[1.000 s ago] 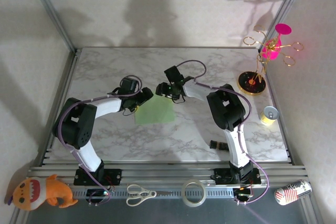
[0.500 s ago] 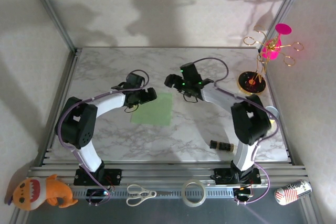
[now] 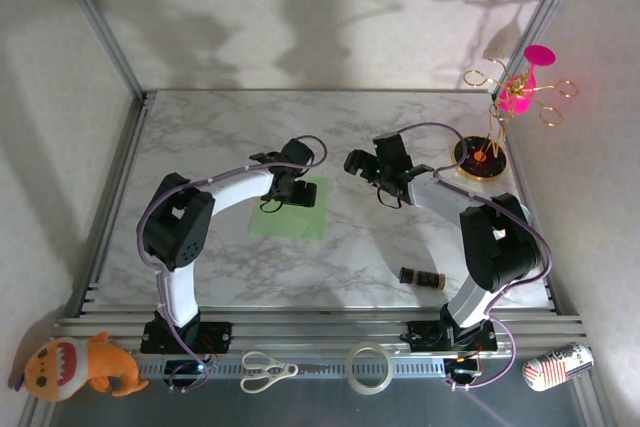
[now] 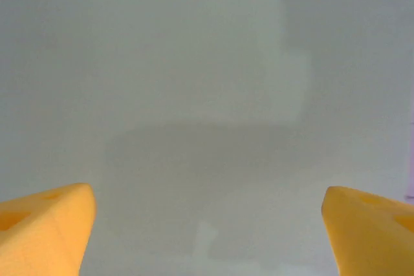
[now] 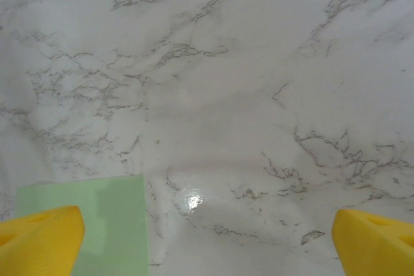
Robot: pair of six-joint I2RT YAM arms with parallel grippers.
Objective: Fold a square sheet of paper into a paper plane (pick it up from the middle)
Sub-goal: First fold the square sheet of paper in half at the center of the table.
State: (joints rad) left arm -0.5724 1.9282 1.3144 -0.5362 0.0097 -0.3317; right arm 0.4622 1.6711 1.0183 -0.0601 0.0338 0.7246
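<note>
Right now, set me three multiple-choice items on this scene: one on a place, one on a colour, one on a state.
1. The left gripper hangs over: A the square sheet of paper; B the scissors; C the tape roll.
2. The sheet is: A pink; B light green; C white.
3. The sheet lies: A crumpled; B folded into a dart; C flat and unfolded.
Answers: 1 A, its wrist view looks down on green paper. 2 B, it is pale green against the marble table. 3 C, it is a plain square with no crease showing.
</note>
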